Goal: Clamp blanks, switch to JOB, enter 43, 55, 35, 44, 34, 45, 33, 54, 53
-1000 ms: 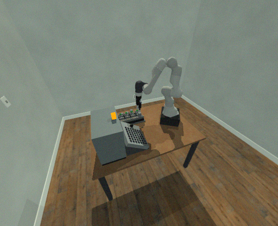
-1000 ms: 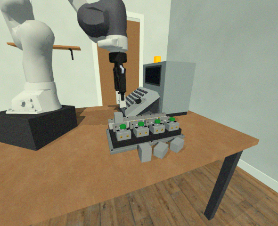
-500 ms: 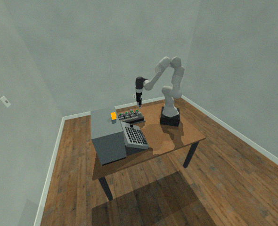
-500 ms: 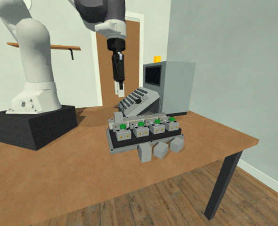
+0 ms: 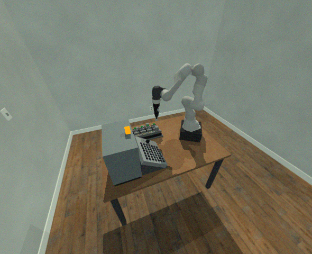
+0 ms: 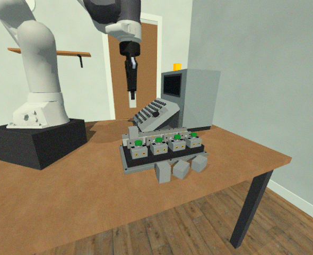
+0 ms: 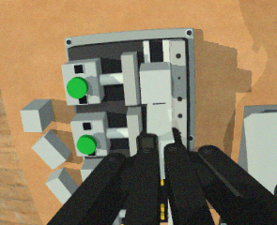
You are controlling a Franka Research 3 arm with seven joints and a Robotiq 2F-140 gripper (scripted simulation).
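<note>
My gripper (image 5: 156,118) (image 6: 132,102) (image 7: 157,119) is shut and empty. It hangs in the air above the vise fixture (image 5: 148,133) (image 6: 127,168) (image 7: 114,39). One grey blank (image 6: 133,132) (image 7: 156,82) lies on the rails of the end station nearest the robot base. Three more blanks lie loose on the table in front of the fixture: one (image 6: 162,171) (image 7: 62,184), a second (image 6: 181,169) (image 7: 52,148) and a third (image 6: 199,163) (image 7: 37,115). Green valve knobs (image 6: 138,142) (image 6: 158,139) (image 7: 77,88) (image 7: 85,145) stand out from their blocks. The amber lamp (image 5: 127,129) (image 6: 176,66) on the cabinet is lit.
The grey cabinet (image 5: 118,142) (image 6: 198,99) stands behind the fixture, with the sloped keypad (image 5: 152,154) (image 6: 151,109) and its dark selector knob (image 5: 147,141) (image 6: 156,113). The robot's black base (image 5: 190,135) (image 6: 38,142) is beside them on the wooden table (image 6: 69,197).
</note>
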